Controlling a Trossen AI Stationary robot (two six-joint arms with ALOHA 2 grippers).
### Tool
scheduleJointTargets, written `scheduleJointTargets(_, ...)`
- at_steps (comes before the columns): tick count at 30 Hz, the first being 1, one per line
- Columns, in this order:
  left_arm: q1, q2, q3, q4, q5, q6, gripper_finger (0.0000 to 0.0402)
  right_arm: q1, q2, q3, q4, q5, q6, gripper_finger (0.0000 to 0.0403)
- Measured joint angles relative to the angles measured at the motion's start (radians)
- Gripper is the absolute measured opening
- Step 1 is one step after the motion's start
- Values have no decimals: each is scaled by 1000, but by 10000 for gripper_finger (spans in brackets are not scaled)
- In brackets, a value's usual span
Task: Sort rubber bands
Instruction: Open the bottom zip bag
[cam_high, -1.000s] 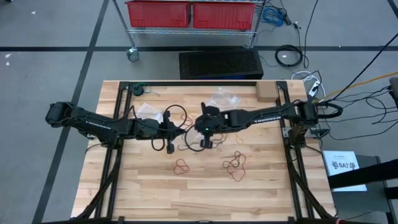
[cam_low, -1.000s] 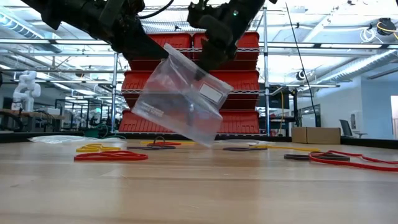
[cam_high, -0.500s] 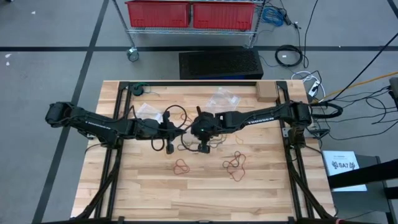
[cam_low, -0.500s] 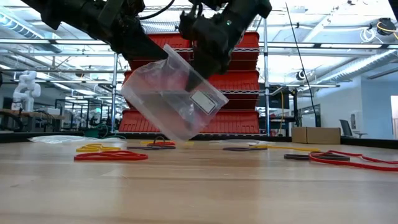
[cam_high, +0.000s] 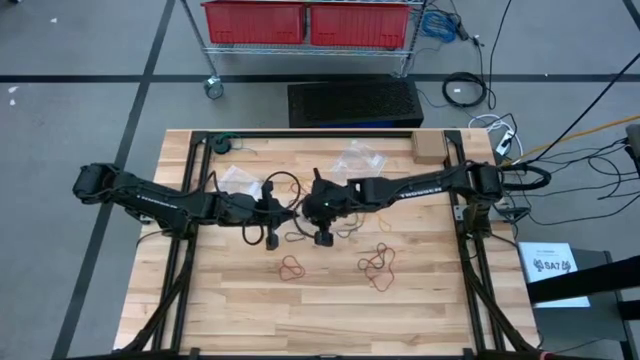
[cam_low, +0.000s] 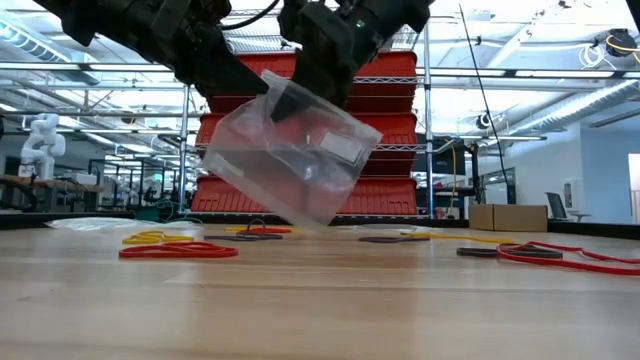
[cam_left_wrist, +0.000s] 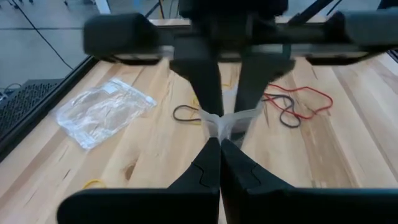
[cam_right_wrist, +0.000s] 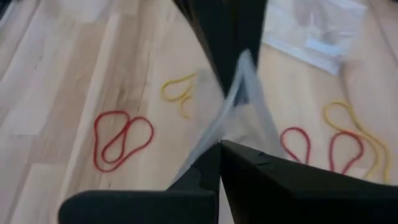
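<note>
Wooden tabletop (cam_high: 250, 310), both arms meeting over its middle. Clear plastic bag (cam_low: 295, 160) held up in the air between them, tilted, empty. Left tool (cam_left_wrist: 219, 144) pressed together, pinching the bag's edge. Right tool (cam_right_wrist: 219, 144) pressed together, going into the bag's mouth. Two more bags (cam_high: 358, 157) lie toward the far edge. Loose rubber bands: red ones (cam_high: 380, 266) near the middle-right, a red pair (cam_high: 292, 266) at the middle, yellow (cam_right_wrist: 179, 90) close by.
</note>
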Motion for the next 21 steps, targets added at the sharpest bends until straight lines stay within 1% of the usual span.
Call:
scheduleJointTargets(2, -3, 0, 0, -2, 0, -20, 0, -1, -5, -53, 55, 0, 33, 0)
scheduleJointTargets(6, -28, 15, 0, -4, -8, -44, 0, -2, -11, -169, 238, 1, 111, 0)
scheduleJointTargets(10, -46, 43, 0, 16, -19, -56, 0, 11, -11, -214, 348, 13, 153, 0)
scheduleJointTargets(16, -50, 99, 0, 95, -20, -73, 0, 26, -12, -205, 377, 29, 158, 3)
scheduleJointTargets(18, -50, 110, 0, 117, -21, -73, 0, 26, -12, -205, 376, 28, 158, 14)
scheduleJointTargets(21, -50, 111, 12, 117, -29, -67, 0, 26, -8, -205, 384, -8, 179, 48)
